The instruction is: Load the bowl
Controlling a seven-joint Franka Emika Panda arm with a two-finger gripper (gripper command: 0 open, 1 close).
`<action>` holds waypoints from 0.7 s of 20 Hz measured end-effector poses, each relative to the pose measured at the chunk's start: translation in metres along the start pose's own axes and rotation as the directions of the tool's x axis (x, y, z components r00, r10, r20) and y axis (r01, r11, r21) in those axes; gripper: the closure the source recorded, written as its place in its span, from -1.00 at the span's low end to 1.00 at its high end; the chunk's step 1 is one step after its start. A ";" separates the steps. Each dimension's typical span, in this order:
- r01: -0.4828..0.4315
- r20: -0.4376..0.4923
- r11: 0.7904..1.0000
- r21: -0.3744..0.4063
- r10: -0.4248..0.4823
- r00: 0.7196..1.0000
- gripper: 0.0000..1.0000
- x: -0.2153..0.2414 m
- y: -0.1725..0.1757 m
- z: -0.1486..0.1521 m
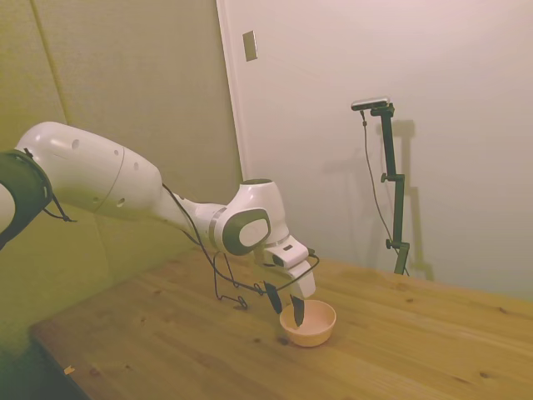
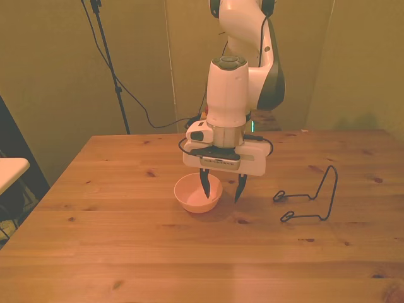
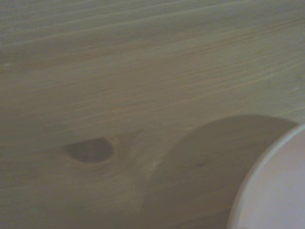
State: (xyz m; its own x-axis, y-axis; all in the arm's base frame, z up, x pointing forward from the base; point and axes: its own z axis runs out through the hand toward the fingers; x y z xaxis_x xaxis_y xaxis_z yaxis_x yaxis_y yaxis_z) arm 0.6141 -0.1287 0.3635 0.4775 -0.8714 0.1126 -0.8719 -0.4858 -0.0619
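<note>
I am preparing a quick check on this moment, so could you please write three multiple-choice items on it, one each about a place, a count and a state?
1. Where does the wire rack stand in the front view?
A. Right of the bowl
B. Left of the bowl
C. Inside the bowl

2. How many bowls are on the table?
A. Three
B. One
C. Two

3. How is the gripper?
A. Shut on the rack
B. Shut, empty
C. Open

Key: 1 A, the rack stands to the bowl's right; 2 B, only one pink bowl shows; 3 C, its fingers straddle the bowl's rim, one inside, one outside.
</note>
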 end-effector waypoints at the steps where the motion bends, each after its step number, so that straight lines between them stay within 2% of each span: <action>1: 0.000 0.001 1.000 -0.001 0.000 1.000 1.00 0.000 0.000 0.001; 14: -0.008 0.006 1.000 -0.002 0.008 1.000 1.00 0.001 0.001 0.004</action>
State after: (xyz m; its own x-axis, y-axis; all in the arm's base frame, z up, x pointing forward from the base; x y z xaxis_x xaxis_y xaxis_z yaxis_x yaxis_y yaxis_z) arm 0.6138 -0.1308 0.3600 0.4711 -0.8757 0.1059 -0.8759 -0.4786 -0.0606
